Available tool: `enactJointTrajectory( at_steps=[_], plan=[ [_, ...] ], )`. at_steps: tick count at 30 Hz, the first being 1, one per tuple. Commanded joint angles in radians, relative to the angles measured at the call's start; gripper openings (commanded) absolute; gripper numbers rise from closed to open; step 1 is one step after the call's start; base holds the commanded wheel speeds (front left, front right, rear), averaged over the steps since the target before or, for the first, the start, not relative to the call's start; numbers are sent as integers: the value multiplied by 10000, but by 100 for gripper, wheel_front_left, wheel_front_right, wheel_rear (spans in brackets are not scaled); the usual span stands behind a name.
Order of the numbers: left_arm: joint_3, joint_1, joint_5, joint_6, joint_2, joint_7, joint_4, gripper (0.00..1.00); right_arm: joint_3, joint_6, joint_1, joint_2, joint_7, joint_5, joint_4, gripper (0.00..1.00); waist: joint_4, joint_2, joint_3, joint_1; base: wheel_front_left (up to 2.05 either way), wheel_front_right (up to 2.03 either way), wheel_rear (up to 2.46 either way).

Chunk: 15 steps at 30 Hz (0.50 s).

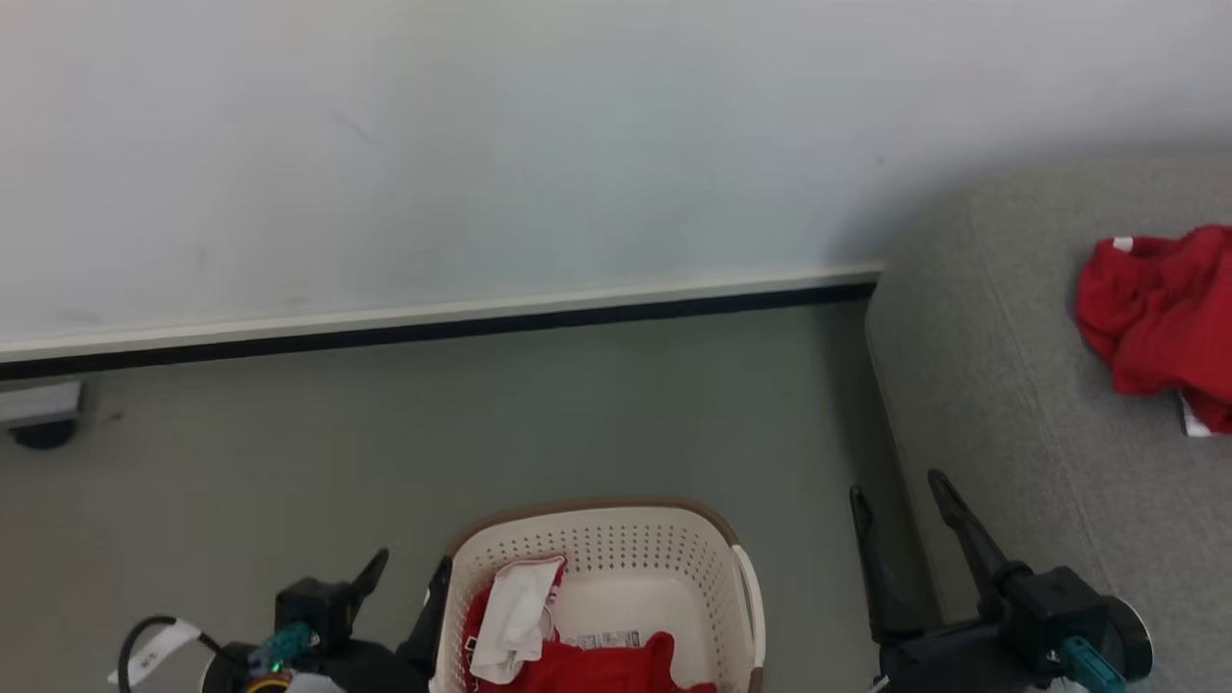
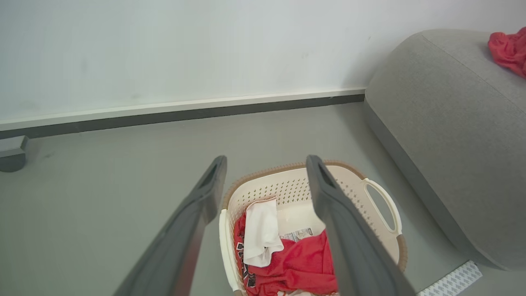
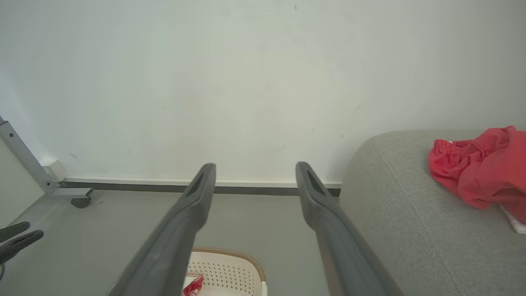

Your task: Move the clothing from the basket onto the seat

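The cream basket (image 1: 635, 558) stands on the floor at the bottom centre, with red and white clothing (image 1: 597, 669) crumpled inside it. Another red garment (image 1: 1160, 308) lies on the grey seat (image 1: 1001, 404) at the right. My left gripper (image 1: 409, 573) is open beside the basket's left rim, empty. In the left wrist view its open fingers (image 2: 324, 193) frame the basket (image 2: 287, 187) and the clothing (image 2: 296, 263) below them. My right gripper (image 1: 895, 489) is open and empty by the seat's near edge, its fingers (image 3: 197, 193) pointing at the wall.
A white wall with a dark skirting strip (image 1: 481, 322) runs behind. A metal frame's caster foot (image 1: 43, 423) sits on the floor at the far left. A white perforated strip (image 2: 452, 279) lies by the seat's base. Grey floor (image 1: 577, 414) spreads between basket and wall.
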Motion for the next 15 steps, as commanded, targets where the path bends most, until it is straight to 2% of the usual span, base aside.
enactJointTrajectory(
  at_steps=[1,9,15],
  plan=[
    [39,-410,38,23,80,-39,237,100,87,1,-294,2,-99,-58,-61,100,-1601,-2,1764,-2,0,0,0],
    [-222,-2406,486,21,513,59,1924,100,408,1,-1044,10,-564,190,-206,100,-2826,-2,3881,-2,0,0,0],
    [-599,-3574,790,55,386,281,2871,100,454,1,-1174,16,-842,314,-431,100,-2990,-2,5075,-2,0,0,0]
  ],
)
